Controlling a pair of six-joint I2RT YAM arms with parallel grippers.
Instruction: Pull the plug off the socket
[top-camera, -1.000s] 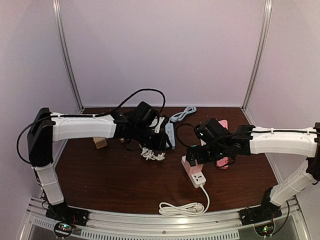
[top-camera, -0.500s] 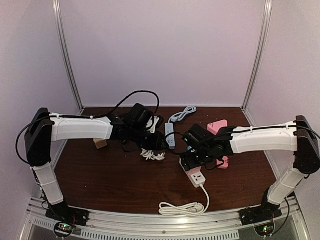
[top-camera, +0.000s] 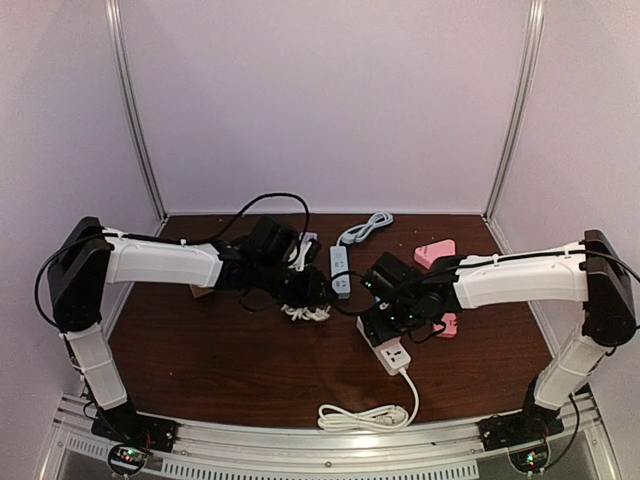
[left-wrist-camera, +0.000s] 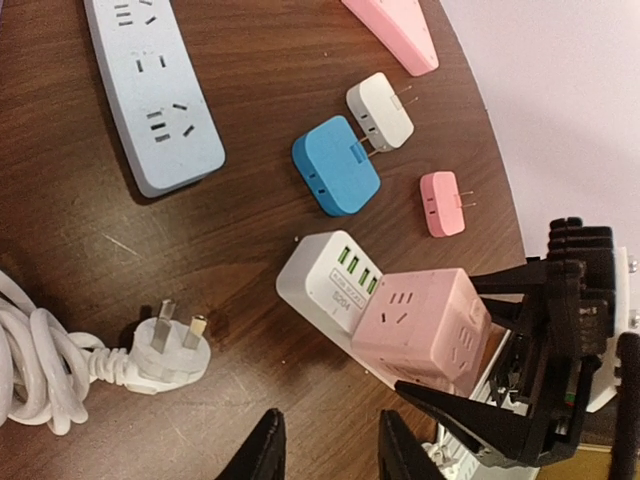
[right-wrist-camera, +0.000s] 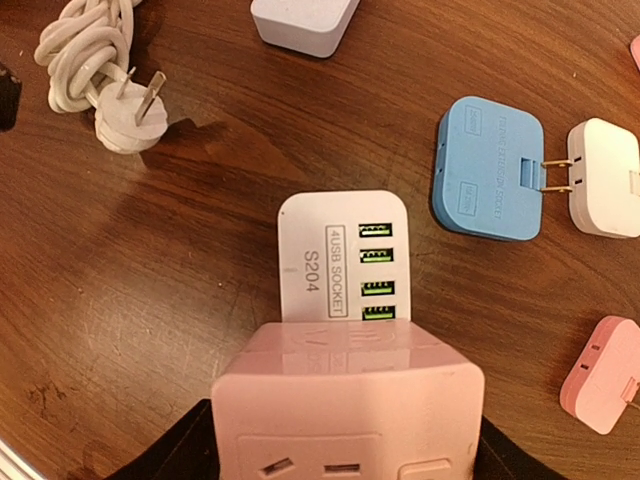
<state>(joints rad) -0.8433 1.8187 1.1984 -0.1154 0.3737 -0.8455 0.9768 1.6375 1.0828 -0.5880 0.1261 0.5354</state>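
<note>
A pink cube plug (right-wrist-camera: 350, 400) sits plugged into a white socket strip (right-wrist-camera: 340, 240) with green USB ports. My right gripper (right-wrist-camera: 345, 455) is closing on the cube, one black finger at each side. The left wrist view shows the same pink plug (left-wrist-camera: 425, 320) on the strip (left-wrist-camera: 325, 280), between the fingers of the right gripper (left-wrist-camera: 440, 335). From above, the right gripper (top-camera: 385, 315) covers the plug and the strip (top-camera: 392, 352) pokes out below it. My left gripper (left-wrist-camera: 325, 450) hovers over the table by the white coiled cord to the strip's left, fingers nearly together and empty.
A blue power strip (left-wrist-camera: 155, 90), a blue adapter (left-wrist-camera: 337, 165), a white adapter (left-wrist-camera: 380, 110) and a small pink adapter (left-wrist-camera: 440, 203) lie behind the socket. A white plug with coiled cord (left-wrist-camera: 165, 350) lies left. The strip's own cord (top-camera: 365, 415) coils near the front edge.
The right arm moved left and down over the socket strip, and its jaws narrowed around the pink plug. The left arm shifted slightly toward the front.
</note>
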